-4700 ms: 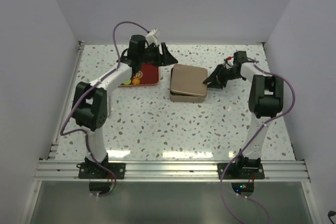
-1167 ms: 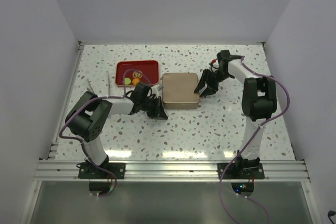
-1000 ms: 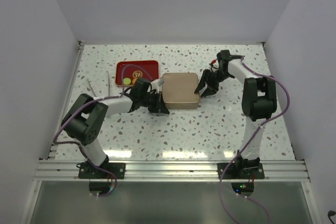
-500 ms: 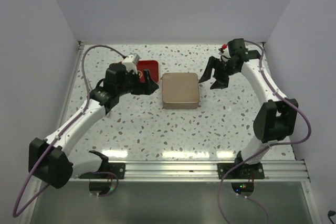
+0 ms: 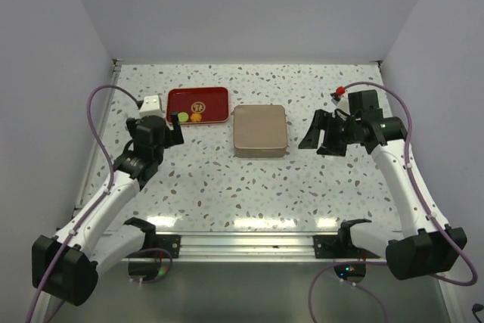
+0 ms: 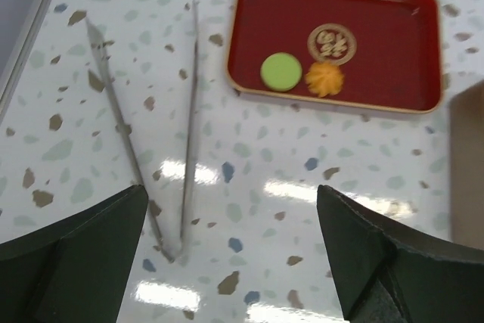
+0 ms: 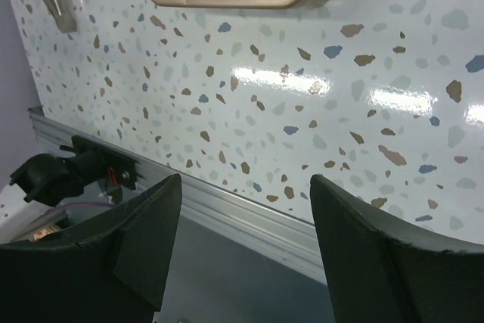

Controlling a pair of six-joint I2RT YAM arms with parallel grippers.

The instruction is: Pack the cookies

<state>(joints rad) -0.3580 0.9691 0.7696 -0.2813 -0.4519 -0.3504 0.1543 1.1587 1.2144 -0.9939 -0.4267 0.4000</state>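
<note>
At the far left of the desk [image 5: 227, 179], a pair of metal tongs [image 6: 190, 111] lies flat. Its two arms meet at the near end and fan apart toward the far side. The left fingers [image 6: 83, 240] are spread wide above the desk, with the joined end of the tongs below the gap between them.

Right of the tongs sits a red tray [image 6: 423, 51] with a gold emblem [image 6: 330, 43] printed at its middle. The cookies in view are a green cookie [image 6: 280, 71] and an orange cookie [image 6: 324, 79]. They lie touching side by side in the near-left part of the tray, the green one on the left. In the left wrist view both cookies lie farther out than the left fingers, the green one between their two lines and the orange one roughly in line with the right-hand tip. From above, the left fingers hang just near the tray's near-left corner.

Just right of the tray stands a square tan tin [image 5: 260, 131] with its lid on. The tray and the tin are apart.

Right of the tin, the right fingers [image 7: 393, 217] are also spread wide and grip no object. They are clear of the tin's right side, and the tin stands between them and the cookies. The right wrist view looks past them to the tin, the speckled desk and the metal rail [image 7: 242, 213] at its near edge.
</note>
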